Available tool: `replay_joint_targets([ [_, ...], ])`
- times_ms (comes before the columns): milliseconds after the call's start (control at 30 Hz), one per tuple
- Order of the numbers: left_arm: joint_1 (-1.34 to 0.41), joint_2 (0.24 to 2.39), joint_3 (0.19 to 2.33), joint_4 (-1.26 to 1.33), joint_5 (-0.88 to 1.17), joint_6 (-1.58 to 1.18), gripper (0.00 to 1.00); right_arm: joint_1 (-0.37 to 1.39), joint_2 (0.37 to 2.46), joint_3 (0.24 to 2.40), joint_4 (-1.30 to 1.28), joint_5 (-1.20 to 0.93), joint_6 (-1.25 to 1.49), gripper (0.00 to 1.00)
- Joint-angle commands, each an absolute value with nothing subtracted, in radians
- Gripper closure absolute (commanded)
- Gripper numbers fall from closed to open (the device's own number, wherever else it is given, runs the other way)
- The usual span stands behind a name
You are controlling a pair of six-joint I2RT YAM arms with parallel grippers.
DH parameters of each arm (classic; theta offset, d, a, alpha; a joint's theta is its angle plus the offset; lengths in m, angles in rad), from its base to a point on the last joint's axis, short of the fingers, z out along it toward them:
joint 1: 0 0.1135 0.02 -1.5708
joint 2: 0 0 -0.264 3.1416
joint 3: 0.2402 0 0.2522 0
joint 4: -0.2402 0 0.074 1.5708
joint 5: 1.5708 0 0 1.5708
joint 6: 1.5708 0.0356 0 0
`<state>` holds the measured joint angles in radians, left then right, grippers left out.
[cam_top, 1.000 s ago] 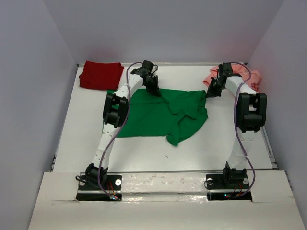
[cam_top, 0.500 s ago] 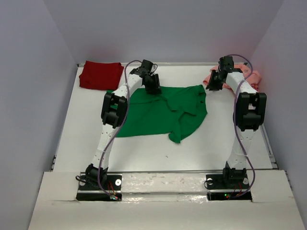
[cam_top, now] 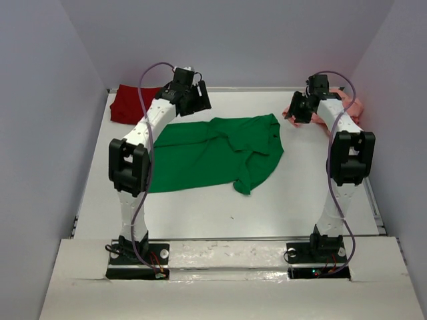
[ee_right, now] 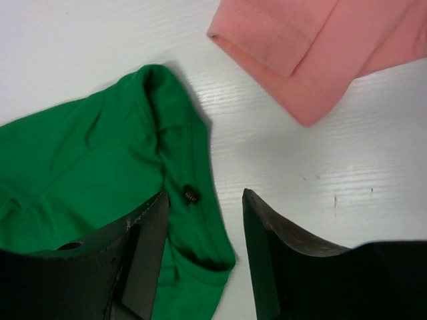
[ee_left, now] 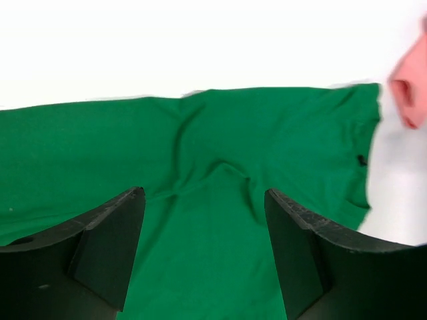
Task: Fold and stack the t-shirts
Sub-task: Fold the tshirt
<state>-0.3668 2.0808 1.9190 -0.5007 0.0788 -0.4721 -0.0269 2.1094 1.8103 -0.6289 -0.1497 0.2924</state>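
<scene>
The bright green t-shirt [cam_top: 213, 153] lies spread across the middle of the white table [cam_top: 320, 193], with its right side rumpled. At the back left corner the dark red t-shirt [cam_top: 125, 107] is folded, partly behind my left arm. The salmon pink t-shirt [cam_top: 355, 107] sits at the back right. My left gripper [cam_top: 197, 100] hangs open above the green shirt's far edge [ee_left: 200, 133], with nothing between its fingers [ee_left: 107, 233]. My right gripper [cam_top: 295, 112] is open just above the green shirt's far right corner [ee_right: 167, 133]. A pink sleeve [ee_right: 293, 53] lies beyond that corner.
Grey walls close in the table on three sides. A raised rim [cam_top: 380, 213] runs along the right edge. Both arm bases stand on the white ledge [cam_top: 227, 253] at the near edge. Bare white table surface shows in front of the green shirt.
Both grippers went from shut on the green shirt's far edge to open and let it go. The left arm lifted and swung back left. The shirt's far edge now lies flatter.
</scene>
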Motion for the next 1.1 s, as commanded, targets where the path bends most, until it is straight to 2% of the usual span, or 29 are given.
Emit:
replay_joint_targets([
  [0,-0.396,1.931,1.812,-0.469,0.104,-0.480,0.18,-0.035,1.973,1.776,-0.629,-0.268,0.328,0.48],
  [133,-0.460,1.850,1.712,-0.499,0.181,-0.472,0.20,-0.009,1.924,1.692,-0.630,-0.343,0.348,0.52],
  [233,-0.540,1.827,1.649,-0.563,0.222,-0.466,0.30,0.031,1.921,1.631,-0.621,-0.403,0.356,0.58],
  [367,-0.649,1.796,1.551,-0.586,0.239,-0.475,0.33,0.077,1.954,1.592,-0.592,-0.449,0.371,0.65],
  [400,-0.684,1.790,1.537,-0.586,0.256,-0.483,0.36,0.092,1.965,1.589,-0.578,-0.463,0.376,1.00],
  [433,-0.698,1.787,1.528,-0.586,0.265,-0.485,0.41,0.092,1.977,1.589,-0.574,-0.469,0.386,1.00],
  [467,-0.710,1.784,1.519,-0.587,0.279,-0.488,0.57,0.103,2.005,1.591,-0.565,-0.498,0.391,1.00],
  [500,-0.722,1.784,1.517,-0.591,0.311,-0.488,0.67,0.115,2.023,1.600,-0.555,-0.509,0.396,1.00],
  [533,-0.739,1.793,1.531,-0.613,0.327,-0.489,0.85,0.115,2.051,1.606,-0.552,-0.509,0.402,1.00],
  [633,-0.770,1.812,1.572,-0.672,0.322,-0.477,0.99,0.138,2.083,1.624,-0.540,-0.508,0.411,1.00],
  [933,-0.845,1.847,1.658,-0.805,0.314,-0.443,0.99,0.169,2.186,1.643,-0.522,-0.509,0.417,1.00],
  [1000,-0.859,1.856,1.669,-0.821,0.307,-0.434,0.90,0.181,2.195,1.635,-0.511,-0.497,0.417,1.00],
  [1033,-0.877,1.862,1.674,-0.831,0.301,-0.423,0.78,0.193,2.200,1.634,-0.508,-0.494,0.416,1.00],
  [1067,-0.884,1.873,1.681,-0.834,0.299,-0.417,0.74,0.193,2.203,1.632,-0.502,-0.486,0.416,1.00],
])
